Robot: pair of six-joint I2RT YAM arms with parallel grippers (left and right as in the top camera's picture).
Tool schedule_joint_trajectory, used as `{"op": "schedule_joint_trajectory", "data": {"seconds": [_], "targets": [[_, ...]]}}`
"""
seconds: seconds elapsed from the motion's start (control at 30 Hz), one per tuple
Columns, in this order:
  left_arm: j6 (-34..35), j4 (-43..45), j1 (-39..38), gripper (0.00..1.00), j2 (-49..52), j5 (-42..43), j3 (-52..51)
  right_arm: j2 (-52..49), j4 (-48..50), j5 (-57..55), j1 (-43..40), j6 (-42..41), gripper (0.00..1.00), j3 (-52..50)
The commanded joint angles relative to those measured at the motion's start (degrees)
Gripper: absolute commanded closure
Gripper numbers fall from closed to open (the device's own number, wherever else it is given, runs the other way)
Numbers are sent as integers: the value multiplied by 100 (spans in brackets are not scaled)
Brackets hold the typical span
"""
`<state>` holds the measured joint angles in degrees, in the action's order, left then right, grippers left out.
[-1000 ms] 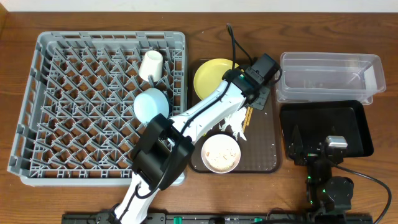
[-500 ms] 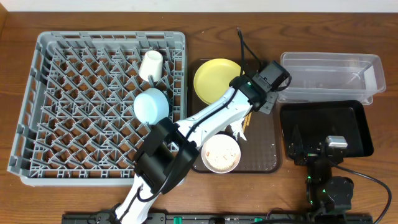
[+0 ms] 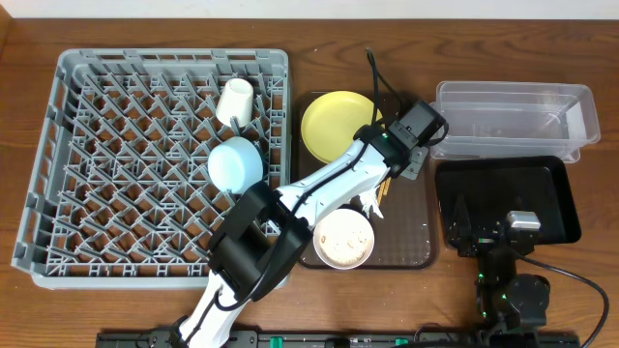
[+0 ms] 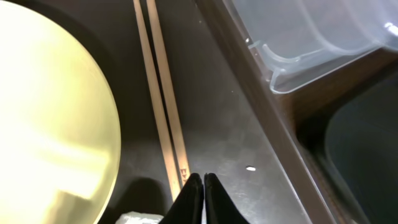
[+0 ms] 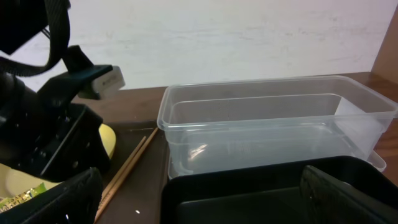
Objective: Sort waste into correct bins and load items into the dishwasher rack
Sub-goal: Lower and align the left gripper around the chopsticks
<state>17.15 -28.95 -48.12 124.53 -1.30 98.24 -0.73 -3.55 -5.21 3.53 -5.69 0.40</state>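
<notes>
Comparing with a second earlier, we found the left pincer [image 4: 199, 190] had shifted slightly toward the clear tub [image 3: 513, 116] and clenched, tips pressed together on nothing. It sat just beside the end of the chopsticks [image 4: 163, 112], which lay on the brown serving tray [image 4: 236, 143] beside the yellow plate [image 4: 50, 124]. The right pincer [image 5: 200, 199] gaped wide over the black tray [image 5: 249, 183], grasping nothing.
</notes>
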Motion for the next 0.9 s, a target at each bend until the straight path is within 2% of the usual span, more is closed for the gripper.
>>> {"op": "schedule_joint_trajectory", "data": {"seconds": [0.0,0.23,0.33,0.47,0.87], "targets": [[-42,79,20,94,-7,-138,-105,7,-11,-72,-24,-68,1,-9],[-39,223,20,94,-7,-619,-376,7,-11,-72,-24,-68,1,-9],[-39,299,20,92,-7,-627,-483,7,-11,-72,-24,-68,1,-9],[-37,345,20,86,-4,-625,-579,7,-11,-72,-24,-68,1,-9],[-39,619,20,85,136,-627,-872,7,-13,-72,-24,-68,1,-9]]}}
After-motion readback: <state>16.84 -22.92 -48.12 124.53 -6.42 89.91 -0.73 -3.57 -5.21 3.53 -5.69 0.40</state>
